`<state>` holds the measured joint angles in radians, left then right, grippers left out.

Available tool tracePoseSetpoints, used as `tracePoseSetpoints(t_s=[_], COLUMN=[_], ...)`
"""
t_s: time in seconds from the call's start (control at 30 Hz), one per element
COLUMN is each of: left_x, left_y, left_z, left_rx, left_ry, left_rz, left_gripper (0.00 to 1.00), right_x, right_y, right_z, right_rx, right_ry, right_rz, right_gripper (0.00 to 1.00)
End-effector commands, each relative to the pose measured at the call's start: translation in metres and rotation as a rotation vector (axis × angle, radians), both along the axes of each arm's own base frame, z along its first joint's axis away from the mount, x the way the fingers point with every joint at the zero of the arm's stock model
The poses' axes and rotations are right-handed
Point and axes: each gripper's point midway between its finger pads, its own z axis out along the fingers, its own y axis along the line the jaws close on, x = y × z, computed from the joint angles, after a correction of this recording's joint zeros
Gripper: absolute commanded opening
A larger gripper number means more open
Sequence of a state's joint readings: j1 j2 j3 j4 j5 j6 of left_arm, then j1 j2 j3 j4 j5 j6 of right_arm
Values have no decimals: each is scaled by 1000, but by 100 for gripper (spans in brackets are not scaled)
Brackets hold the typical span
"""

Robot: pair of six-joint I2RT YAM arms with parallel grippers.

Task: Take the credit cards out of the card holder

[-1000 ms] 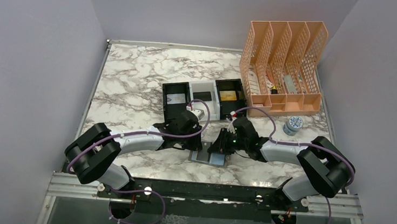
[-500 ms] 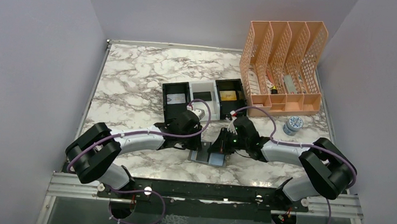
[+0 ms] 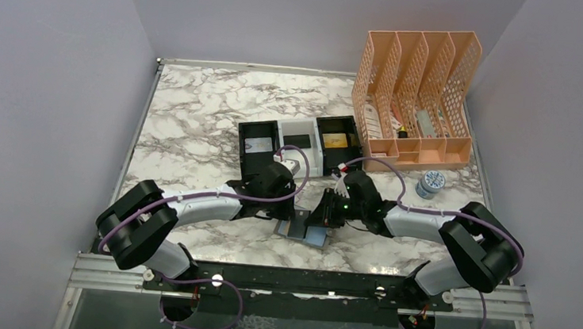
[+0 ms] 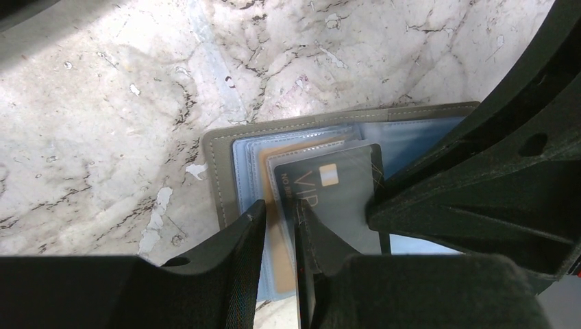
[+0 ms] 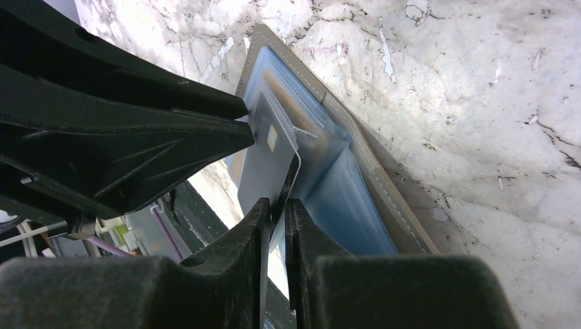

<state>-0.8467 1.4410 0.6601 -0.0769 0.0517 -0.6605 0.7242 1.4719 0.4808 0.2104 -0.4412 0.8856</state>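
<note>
Marble table: 1, grey-veined, plain lilac walls on three sides.
Arms: 2, left arm and right arm, both bent in to the near middle, wrists almost meeting.
Left gripper: jaws a thin slit apart, pinching a sleeve of the card holder.
Card holder: 1, lying open near the front edge between the two grippers, grey rim, blue-grey sleeves.
Cards in holder: 2 seen. Gold-orange card lies in its sleeve. Dark VIP card is partly out.
Right gripper: jaws nearly together, clamped on the VIP card's edge.
Tray: 1, three compartments, black-white-black, behind the grippers.
Gold-yellow card: 1, in the tray's right compartment.
File rack: 1, peach mesh, far right.
Tin: 1, small and round, in front of the rack.
Change: holder now lies slightly skewed, was square to the table edge. Arms barely moved.
Hidden: holder partly covered by the grippers from above. VIP card's lower part sits under the left finger. Rack contents too small to name.
</note>
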Motion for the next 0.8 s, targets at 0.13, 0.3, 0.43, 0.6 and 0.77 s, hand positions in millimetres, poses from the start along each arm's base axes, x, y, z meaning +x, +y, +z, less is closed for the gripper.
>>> tracePoseSetpoints(t_s=[0.13,0.3,0.43,0.6,0.77], left_x=[-8,-8,-9,-10,-12], left_y=[23,23,21,19,19], left_z=[-22,-22,-20,-19,-21], left_rx=[117,118,113,109,111], left_ry=[29,29,28,26,29], left_rz=[8,7,1,-17,-15], left_gripper=[25,25,25,23,23], right_x=[-7,-8,-7,-3,-2], right_y=[1,2,2,-1,-5], right_z=[-1,-4,-9,-17,-24], right_rx=[30,40,34,18,9], right_ry=[45,54,74,99,134], right_rz=[26,29,15,-36,-87], right_gripper=[17,14,12,13,17])
